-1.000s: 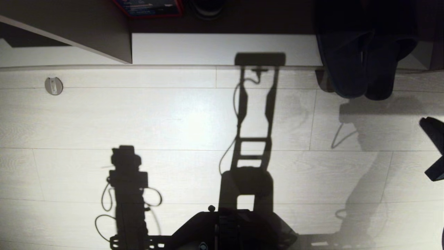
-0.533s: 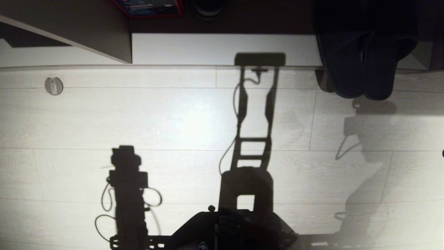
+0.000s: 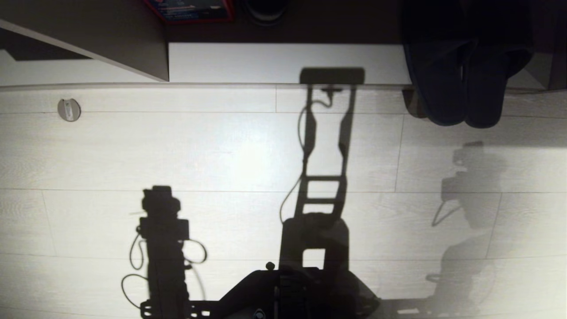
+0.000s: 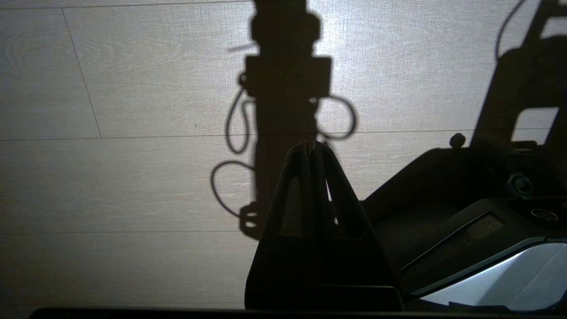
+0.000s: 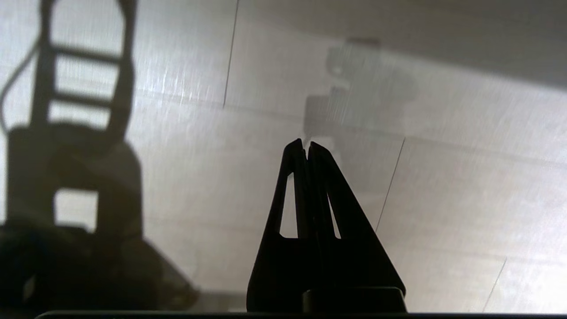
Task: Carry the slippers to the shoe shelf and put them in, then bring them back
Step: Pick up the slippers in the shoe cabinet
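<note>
Dark slippers (image 3: 460,84) beyond right pincer (image 5: 306,144)

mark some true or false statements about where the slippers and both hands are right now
1. The slippers lie side by side with one end poking out past the pale base board over the floor. True.
2. The right hand is shut on a slipper. False: it is shut and empty, over bare floor.
3. The left hand is shut and holds nothing. True.
4. The slippers sit left of the vertical divider. False: they are well to its right.
5. A red-edged box sits at the back, left of the slippers. True.
</note>
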